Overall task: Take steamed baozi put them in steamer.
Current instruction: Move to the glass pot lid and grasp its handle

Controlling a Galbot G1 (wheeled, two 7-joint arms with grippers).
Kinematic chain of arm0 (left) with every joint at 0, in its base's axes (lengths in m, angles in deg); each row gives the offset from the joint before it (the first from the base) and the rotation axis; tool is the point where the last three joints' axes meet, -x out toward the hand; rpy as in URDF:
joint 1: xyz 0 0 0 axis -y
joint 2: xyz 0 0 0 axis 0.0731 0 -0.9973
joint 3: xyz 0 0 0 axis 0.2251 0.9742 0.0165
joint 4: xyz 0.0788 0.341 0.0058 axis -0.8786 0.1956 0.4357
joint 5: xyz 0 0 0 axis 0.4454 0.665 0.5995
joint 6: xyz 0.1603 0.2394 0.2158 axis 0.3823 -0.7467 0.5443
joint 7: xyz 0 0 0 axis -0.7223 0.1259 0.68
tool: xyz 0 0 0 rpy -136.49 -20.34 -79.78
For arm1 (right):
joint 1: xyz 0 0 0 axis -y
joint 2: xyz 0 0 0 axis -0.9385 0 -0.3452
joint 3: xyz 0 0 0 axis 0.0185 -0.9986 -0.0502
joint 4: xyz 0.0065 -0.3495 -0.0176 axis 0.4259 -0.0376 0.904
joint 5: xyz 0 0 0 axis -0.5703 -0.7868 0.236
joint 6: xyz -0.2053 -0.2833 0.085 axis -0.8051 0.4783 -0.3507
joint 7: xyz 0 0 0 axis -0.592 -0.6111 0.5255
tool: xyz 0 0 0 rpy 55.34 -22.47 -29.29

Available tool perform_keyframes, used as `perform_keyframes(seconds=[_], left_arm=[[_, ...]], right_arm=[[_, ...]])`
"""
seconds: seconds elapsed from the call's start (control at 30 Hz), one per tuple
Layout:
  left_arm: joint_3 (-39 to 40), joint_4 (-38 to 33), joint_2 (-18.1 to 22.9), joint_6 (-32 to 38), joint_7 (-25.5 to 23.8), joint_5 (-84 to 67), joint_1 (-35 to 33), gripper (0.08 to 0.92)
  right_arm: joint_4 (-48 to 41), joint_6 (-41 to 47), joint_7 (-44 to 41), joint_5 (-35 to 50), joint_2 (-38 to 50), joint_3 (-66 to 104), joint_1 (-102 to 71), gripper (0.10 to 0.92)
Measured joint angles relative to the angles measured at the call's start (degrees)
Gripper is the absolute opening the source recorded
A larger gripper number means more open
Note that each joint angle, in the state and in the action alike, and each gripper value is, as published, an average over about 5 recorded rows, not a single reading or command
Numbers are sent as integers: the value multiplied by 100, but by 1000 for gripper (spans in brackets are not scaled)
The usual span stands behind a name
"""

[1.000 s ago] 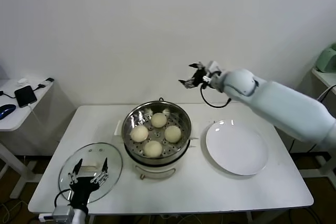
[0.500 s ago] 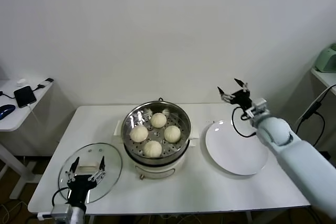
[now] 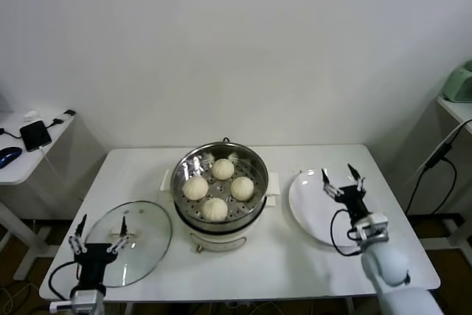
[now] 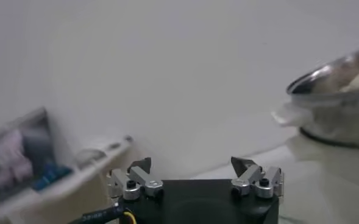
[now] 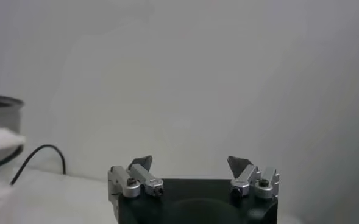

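Left gripper at the table's near-left corner, fingers spread wide, empty, over the near edge of the glass lid lying flat there. Right gripper toward the near-right part of the table, also wide and empty, over the white plate.

Left wrist view only: the left gripper's own fingertips apart with nothing between, the steamer's shiny rim off to one side and farther out, a blurred side desk behind. Right wrist view only: right gripper splayed and empty against bare wall, a sliver of steamer rim at the frame edge, a black cable curving over the tabletop. Neither wrist view shows the buns clearly; the head view does.

Steamer sits mid-table toward the far edge, between lid and plate, well apart from both grippers. Steel pot on a white base, perforated tray inside. Four steamed baozi on the tray in a diamond: one near, one left, one right, one far. Pleated, round, cream-white, close together, touching or not cannot tell.

Far left, off the table: side desk with a phone.
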Motion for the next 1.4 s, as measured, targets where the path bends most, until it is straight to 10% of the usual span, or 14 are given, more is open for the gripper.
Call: perform_keyframes(seconds=[0.53, 1.4], left_arm=[[132, 1433, -450, 36, 1441, 3967, -6, 823], [312, 2783, -573, -181, 1584, 5867, 1022, 823]], right_arm=[[251, -94, -89, -428, -862, 509, -1104, 823], [518, -109, 48, -625, -1178, 733, -1540, 823]])
